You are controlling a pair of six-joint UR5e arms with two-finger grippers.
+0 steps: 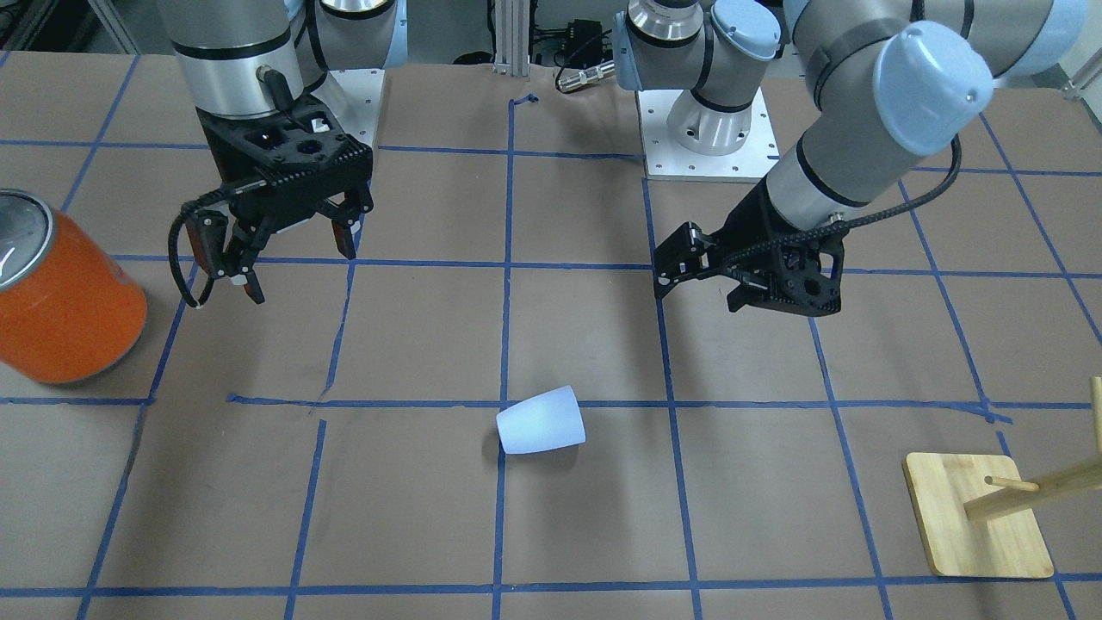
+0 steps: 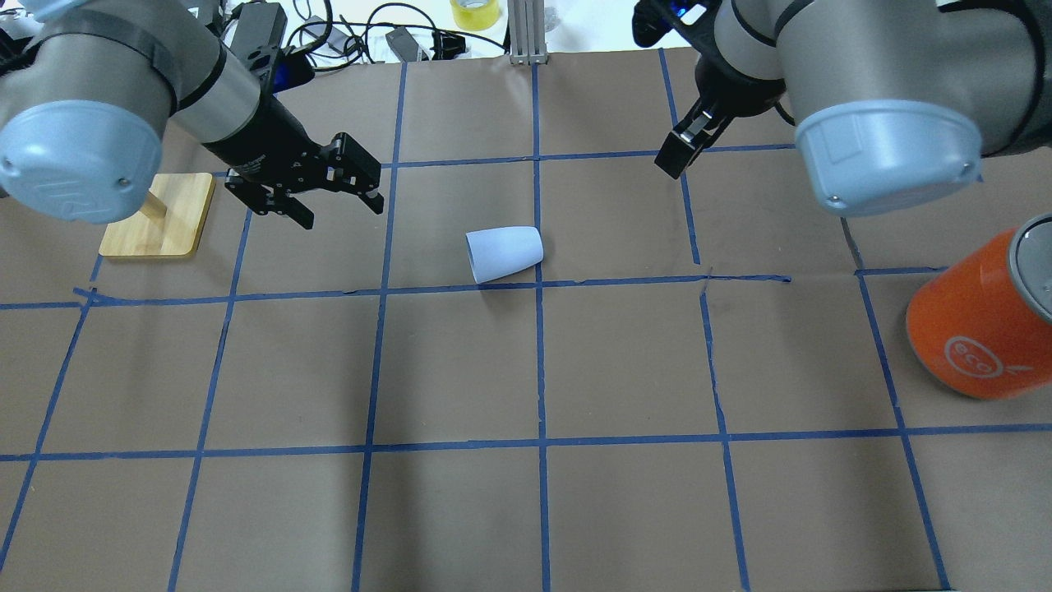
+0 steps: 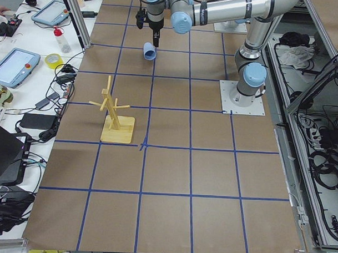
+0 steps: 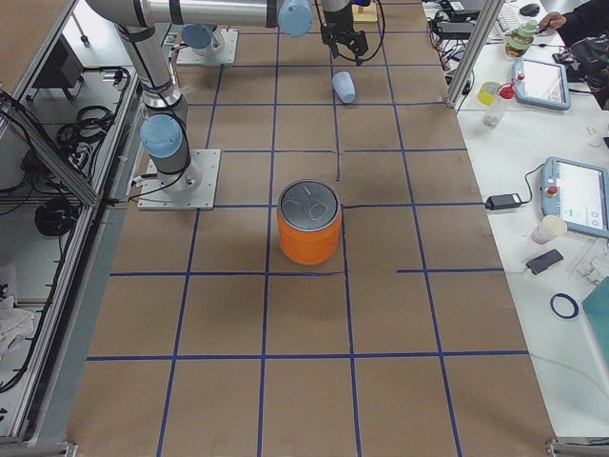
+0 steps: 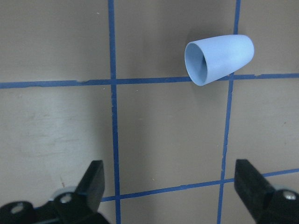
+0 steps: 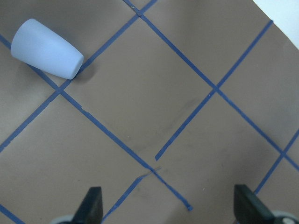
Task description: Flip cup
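Observation:
The cup (image 2: 504, 253) is a small pale blue-white tumbler that lies on its side near the table's middle, its open rim toward my left arm's side. It also shows in the front view (image 1: 541, 420), the left wrist view (image 5: 218, 59) and the right wrist view (image 6: 46, 49). My left gripper (image 2: 339, 212) is open and empty, and hovers above the table apart from the cup's rim end; the front view (image 1: 699, 288) shows it too. My right gripper (image 1: 301, 271) is open and empty, raised, away from the cup's base end. Both fingers (image 5: 93, 177) frame the left wrist view.
A large orange can (image 2: 982, 321) with a silver top stands on my right side, also in the front view (image 1: 65, 293). A wooden peg rack on a square base (image 2: 160, 218) stands to the left of my left gripper. Blue tape lines grid the brown table.

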